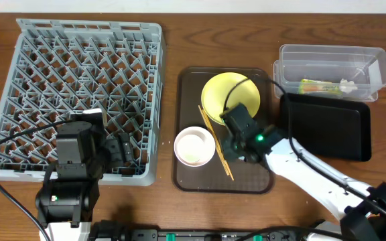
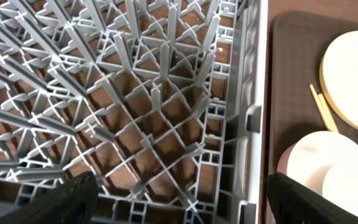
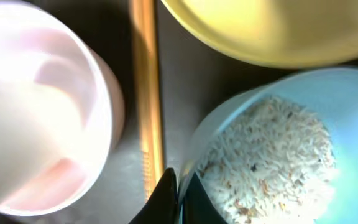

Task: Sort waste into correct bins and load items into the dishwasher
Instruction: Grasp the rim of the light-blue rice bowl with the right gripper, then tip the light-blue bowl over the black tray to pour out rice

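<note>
My right gripper [image 3: 180, 190] is shut on the left rim of the light blue bowl [image 3: 353, 99], one finger inside and one outside. White rice-like crumbs [image 3: 272, 155] lie in that bowl. Beside it are the yellow plate [image 3: 272, 31], the wooden chopsticks [image 3: 146, 93] and the white bowl [image 3: 36, 112]. From overhead, the right gripper [image 1: 236, 139] covers the blue bowl on the brown serving tray [image 1: 187, 87], below the yellow plate [image 1: 228, 94]. My left gripper [image 2: 182, 205] hangs open over the near right corner of the grey dish rack [image 2: 135, 93], holding nothing.
The clear tub [image 1: 330, 63] at the back right holds the green-and-yellow wrapper [image 1: 319, 86]. The glossy black tray [image 1: 327, 124] lies just in front of it. The dish rack [image 1: 79, 94] fills the left half of the table, with the left arm [image 1: 72, 167] at its front edge.
</note>
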You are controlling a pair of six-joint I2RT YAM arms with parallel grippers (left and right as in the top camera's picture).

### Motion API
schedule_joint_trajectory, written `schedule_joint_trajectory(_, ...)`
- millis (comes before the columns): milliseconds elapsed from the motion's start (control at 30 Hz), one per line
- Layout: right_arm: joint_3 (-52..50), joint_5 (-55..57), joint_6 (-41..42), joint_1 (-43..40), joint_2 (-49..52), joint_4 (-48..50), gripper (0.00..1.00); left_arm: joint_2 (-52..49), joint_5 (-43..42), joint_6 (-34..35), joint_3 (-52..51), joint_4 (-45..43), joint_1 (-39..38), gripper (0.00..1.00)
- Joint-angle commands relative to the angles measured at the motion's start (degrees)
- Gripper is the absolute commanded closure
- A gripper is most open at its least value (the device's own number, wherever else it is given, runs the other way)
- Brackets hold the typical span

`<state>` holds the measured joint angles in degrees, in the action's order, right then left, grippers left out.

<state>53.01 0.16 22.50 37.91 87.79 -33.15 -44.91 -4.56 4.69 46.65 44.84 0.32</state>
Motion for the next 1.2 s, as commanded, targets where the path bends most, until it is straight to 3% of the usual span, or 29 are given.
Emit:
schedule_joint_trajectory(0,5.66,1.38,-2.97,-3.34,-2.71,-2.25,0.99,0.04,-0.35,0.5,1.16,0.11,0.26,0.11)
schedule_joint_trajectory(267,6.71,-4.31,-3.48,-14.97,-5.7,-2.93,0.99,0.04,-0.35,0.52,1.16,0.11,0.26,0.11)
schedule_joint_trajectory(667,2.71,-35.67,-10.75,-41.55,-4.13,-0.59,0.99,0.04,-0.35,0.5,1.16,0.11,0.26,0.12)
schedule_joint_trajectory(1167,-6.99,-66.27,-10.8,-61.53,0.59,13.81,0.99,0.04,-0.35,0.5,1.16,0.11,0.26,0.12)
